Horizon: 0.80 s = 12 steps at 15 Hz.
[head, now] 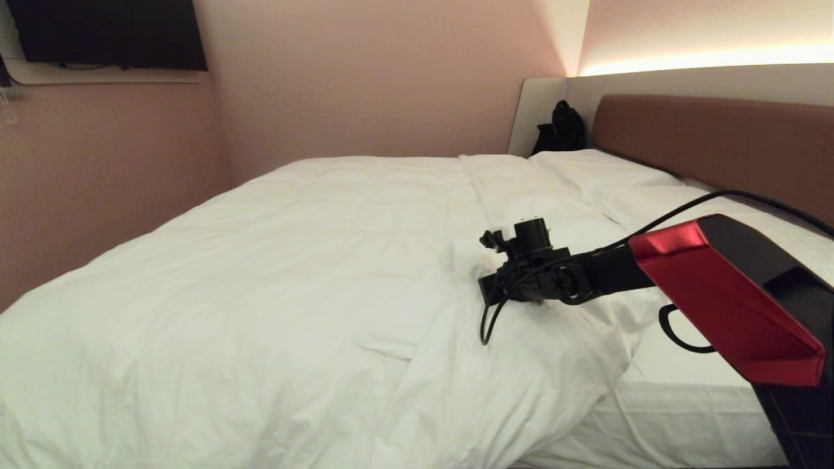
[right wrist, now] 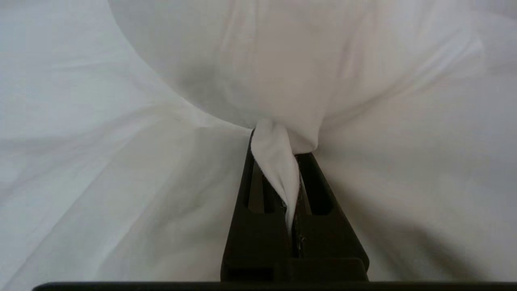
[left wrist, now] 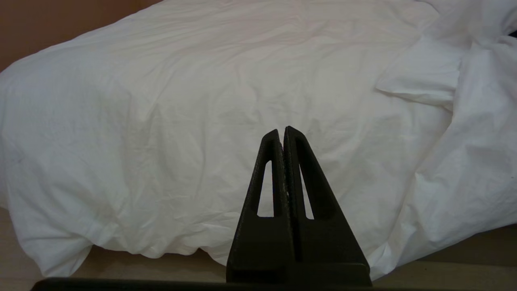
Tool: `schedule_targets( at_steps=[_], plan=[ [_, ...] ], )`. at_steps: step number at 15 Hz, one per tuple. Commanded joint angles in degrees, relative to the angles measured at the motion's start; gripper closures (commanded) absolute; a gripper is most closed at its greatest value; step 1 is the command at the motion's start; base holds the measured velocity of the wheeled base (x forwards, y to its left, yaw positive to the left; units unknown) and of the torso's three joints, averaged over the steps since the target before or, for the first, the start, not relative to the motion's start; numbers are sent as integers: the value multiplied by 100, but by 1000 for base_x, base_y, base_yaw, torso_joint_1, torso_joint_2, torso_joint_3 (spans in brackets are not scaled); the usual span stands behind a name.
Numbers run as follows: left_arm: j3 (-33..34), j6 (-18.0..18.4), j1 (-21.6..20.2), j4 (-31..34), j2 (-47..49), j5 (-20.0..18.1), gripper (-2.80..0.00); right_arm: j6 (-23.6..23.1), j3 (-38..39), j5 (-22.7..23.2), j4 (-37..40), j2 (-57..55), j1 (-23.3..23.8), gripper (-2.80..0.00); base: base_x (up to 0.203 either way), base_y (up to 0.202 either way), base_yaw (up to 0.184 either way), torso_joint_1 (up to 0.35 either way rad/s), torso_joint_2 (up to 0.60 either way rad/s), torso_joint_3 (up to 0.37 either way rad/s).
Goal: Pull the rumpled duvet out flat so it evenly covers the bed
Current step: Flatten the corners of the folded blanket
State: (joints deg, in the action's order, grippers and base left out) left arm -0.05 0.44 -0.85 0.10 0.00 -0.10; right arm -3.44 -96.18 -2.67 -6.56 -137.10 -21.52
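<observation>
- White duvet (head: pixel 260 273) spreads over most of the bed (head: pixel 684 397); its near edge hangs down the near side toward the floor (left wrist: pixel 121 266).
- On the near right the duvet is rumpled and folded back on itself, with a flap lying across its top, and a strip of bare sheet (head: pixel 677 365) shows beside it.
- Left end effector (left wrist: pixel 282 135) hangs low in front of the duvet's hanging edge, its fingers pressed together with nothing between them; it does not show in the head view.
- Right arm, with a red cover near the camera, reaches in from the right over the bare sheet to the rumpled part.
- Right end effector (right wrist: pixel 282 157) sits on that fold near the middle of the bed, closed tight on a pinch of duvet cloth; the cloth bunches into a twisted tuft between the fingers.
- Beyond it lie two white pillows (head: pixel 599 169) against the brown headboard (head: pixel 717 137).
- A black bag (head: pixel 560 127) stands in the far corner beside the headboard.
- A dark screen (head: pixel 104 32) hangs on the left wall.
</observation>
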Motion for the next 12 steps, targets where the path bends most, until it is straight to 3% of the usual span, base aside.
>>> schedule_targets(
  at_steps=[1,12],
  plan=[
    [5,0,-3,-1,0,1,0,-8,101,-4,-21,261,-2,0,0,0,0,0,0,0],
    [-2,0,-3,-1,0,1,0,-57,2055,-5,-47,2761,32,0,0,0,0,0,0,0]
  ],
)
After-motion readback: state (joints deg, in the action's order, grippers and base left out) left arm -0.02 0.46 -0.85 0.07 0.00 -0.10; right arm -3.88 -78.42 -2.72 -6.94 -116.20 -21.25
